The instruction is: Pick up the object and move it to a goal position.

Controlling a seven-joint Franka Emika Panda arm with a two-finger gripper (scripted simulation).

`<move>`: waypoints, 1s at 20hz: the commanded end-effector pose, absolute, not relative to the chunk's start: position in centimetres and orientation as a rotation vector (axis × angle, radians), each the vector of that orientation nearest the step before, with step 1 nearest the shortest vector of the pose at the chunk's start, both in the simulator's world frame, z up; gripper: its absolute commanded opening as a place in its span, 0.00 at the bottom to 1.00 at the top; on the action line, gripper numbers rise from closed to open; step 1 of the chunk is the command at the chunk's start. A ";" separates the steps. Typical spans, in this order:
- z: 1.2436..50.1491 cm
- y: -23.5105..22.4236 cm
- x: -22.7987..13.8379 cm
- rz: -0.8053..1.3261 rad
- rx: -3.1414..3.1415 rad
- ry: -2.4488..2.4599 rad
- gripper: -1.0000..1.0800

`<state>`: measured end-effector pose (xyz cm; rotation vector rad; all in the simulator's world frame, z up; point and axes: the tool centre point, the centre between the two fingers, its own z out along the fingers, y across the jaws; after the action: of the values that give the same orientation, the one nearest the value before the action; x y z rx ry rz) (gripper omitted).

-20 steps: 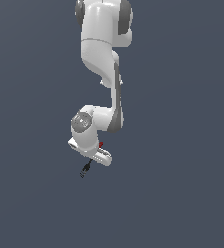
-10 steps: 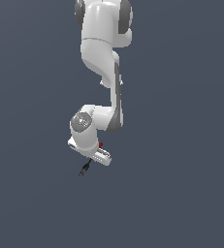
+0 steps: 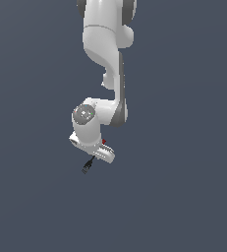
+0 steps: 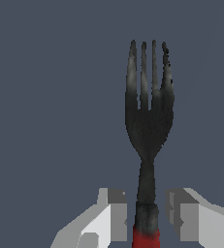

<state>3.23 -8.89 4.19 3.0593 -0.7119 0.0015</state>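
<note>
The fork [image 4: 146, 131] hangs between the fingers [image 4: 114, 213] of the gripper [image 4: 146, 215], held by the neck just where the dark shaft meets the red handle. In the wrist view a thin strip of background shows on each side of the shaft, so I cannot tell whether the pads truly bear on it or merely stand close. In the exterior view the fork [image 3: 88, 165] juts from beneath the gripper [image 3: 96, 153], black prongs down and toward that view's left, with a speck of red at the hand. It looks to be off any surface, though the plain background gives no floor to check against.

The main risk, as I judge it, is slip. The shaft is thin and the hold is narrow, so a quick swing of the arm [image 3: 105, 59] could let the fork pivot in the jaws or drop out. Most of its length lies outside the grip, so it would act as a lever on that small contact. No goal marker shows in either view, so how far it has to travel cannot be read.

The fork itself is slender: four tines, greyish at mid-length and darker at the tips, a broad black shoulder narrowing to a thin neck, then a red handle mostly hidden below the fingers.
</note>
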 end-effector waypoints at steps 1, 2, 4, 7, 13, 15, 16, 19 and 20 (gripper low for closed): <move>5.7 -8.5 2.7 0.004 3.060 -0.712 0.00; 6.3 -8.3 2.5 0.003 3.060 -0.711 0.00; 7.8 -7.9 1.9 0.003 3.060 -0.711 0.00; 10.4 -7.2 0.9 0.003 3.061 -0.711 0.00; 15.9 -5.8 -1.1 0.003 3.061 -0.711 0.00; 17.8 -5.2 -1.8 0.002 3.061 -0.711 0.00; 18.7 -5.0 -2.2 0.002 3.061 -0.711 0.00; 21.7 -4.2 -3.2 0.002 3.061 -0.711 0.00; 22.8 -3.9 -3.6 0.002 3.060 -0.710 0.00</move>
<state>-3.00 -4.35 21.19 3.0605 -0.7107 0.0011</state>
